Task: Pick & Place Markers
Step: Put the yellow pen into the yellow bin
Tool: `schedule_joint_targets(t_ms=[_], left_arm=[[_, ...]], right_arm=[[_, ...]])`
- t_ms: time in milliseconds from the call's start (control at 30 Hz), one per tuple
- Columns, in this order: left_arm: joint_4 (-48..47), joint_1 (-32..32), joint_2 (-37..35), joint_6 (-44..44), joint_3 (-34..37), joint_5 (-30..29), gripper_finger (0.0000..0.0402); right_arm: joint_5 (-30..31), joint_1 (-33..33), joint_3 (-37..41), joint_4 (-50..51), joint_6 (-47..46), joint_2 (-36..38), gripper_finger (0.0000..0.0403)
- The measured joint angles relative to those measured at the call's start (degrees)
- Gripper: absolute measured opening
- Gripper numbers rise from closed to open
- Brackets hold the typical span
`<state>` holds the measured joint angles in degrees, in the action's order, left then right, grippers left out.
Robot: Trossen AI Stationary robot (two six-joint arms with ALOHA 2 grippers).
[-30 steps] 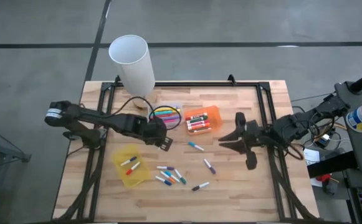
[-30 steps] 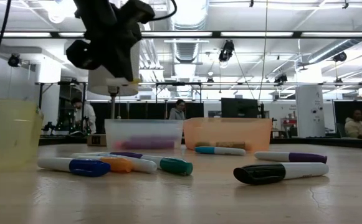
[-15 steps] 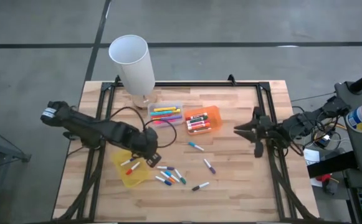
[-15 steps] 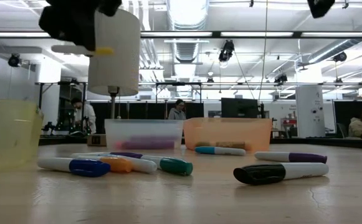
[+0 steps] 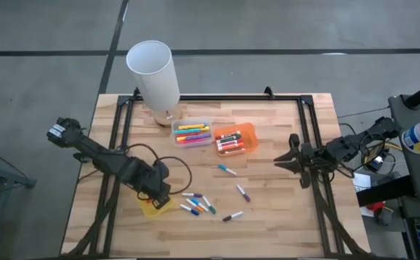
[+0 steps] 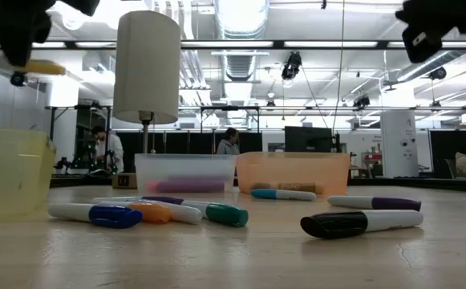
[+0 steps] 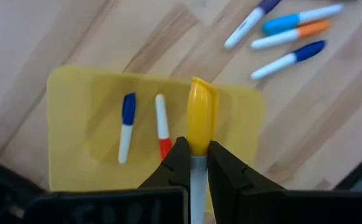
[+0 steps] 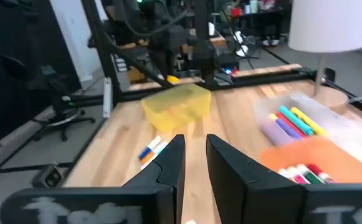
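While the right gripper waits near the table's right edge with fingers slightly parted, the left gripper clamps a yellow-capped white marker above the translucent yellow rectangular tray holding 2 markers.

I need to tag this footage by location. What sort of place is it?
Probably a robotics lab or workshop: a wooden table on a dark frame, exposed ceiling ducts, and people at monitors behind. The left gripper holds a yellow marker over a yellow tray.
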<state>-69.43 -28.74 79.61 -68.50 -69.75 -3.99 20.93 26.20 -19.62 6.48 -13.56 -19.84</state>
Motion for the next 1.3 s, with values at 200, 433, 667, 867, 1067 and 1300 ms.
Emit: schedule_joint_targets(t_ms=[200,433,667,867,1067,1300], left_arm=[[2.0,-0.5,0.1,-3.5,6.5,1.7,0.0028],[5.5,-0.7,0.1,-3.5,12.8,3.0,0.0027],[11.0,-0.7,0.0,-3.0,18.3,3.8,0.0028],[14.6,-0.6,0.0,-1.5,22.0,5.7,0.0029],[15.2,-0.5,-0.9,-1.4,22.1,2.8,0.0043],[12.6,-0.5,-1.9,-0.3,22.1,0.2,0.0106]], right_arm=[[0.1,0.0,4.2,0.1,0.6,1.9,0.0061],[-1.4,0.0,8.5,-3.7,0.6,1.8,0.0061],[-7.6,0.0,13.9,-16.2,6.1,2.7,0.0061],[-7.6,0.0,18.1,-17.9,2.5,2.7,0.0061],[-7.6,0.0,19.1,-11.9,-2.8,2.0,0.0061],[-7.5,0.0,19.1,-9.2,-2.5,2.1,0.0061]])
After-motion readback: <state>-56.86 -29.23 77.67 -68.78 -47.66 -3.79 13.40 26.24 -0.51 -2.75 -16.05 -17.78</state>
